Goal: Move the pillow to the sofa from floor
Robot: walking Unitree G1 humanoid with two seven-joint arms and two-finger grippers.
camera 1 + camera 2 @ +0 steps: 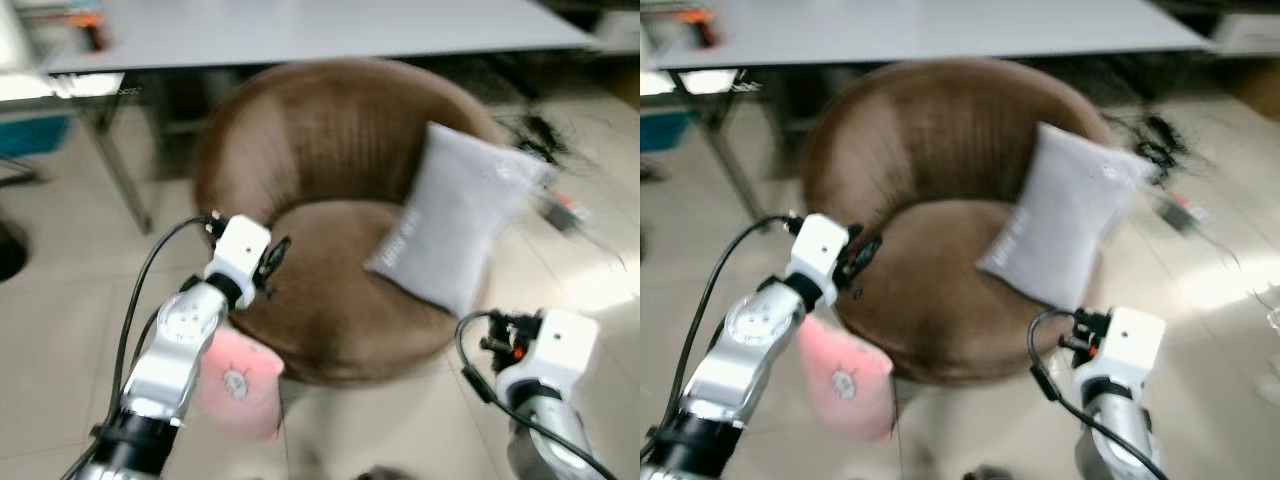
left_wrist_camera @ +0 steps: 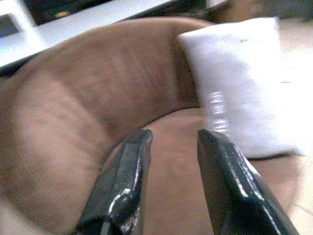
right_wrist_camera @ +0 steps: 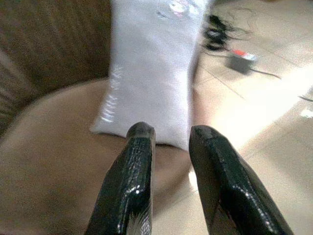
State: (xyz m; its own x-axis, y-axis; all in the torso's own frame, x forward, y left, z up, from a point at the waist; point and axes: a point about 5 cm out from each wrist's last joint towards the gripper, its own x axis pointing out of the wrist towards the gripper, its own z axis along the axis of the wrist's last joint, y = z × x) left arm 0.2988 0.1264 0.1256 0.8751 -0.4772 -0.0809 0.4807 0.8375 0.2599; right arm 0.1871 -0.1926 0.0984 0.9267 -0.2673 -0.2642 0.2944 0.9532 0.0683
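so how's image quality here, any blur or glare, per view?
Left eye view: motion-blurred throughout, glare on the floor right of the sofa. Right eye view: same blur, pink pillow smeared. Left wrist view: grey pillow washed out, edges soft. Right wrist view: sharpest on the right pincer, bright patch on the floor.

Pillow on sofa's right

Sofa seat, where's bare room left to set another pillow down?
The brown sofa has a bare stretch of seat between its left-side backrest and the grey pillow, just ahead of the left tool. The right side is crowded: the grey pillow leans there. A pink pillow sits on the floor by the sofa's front.
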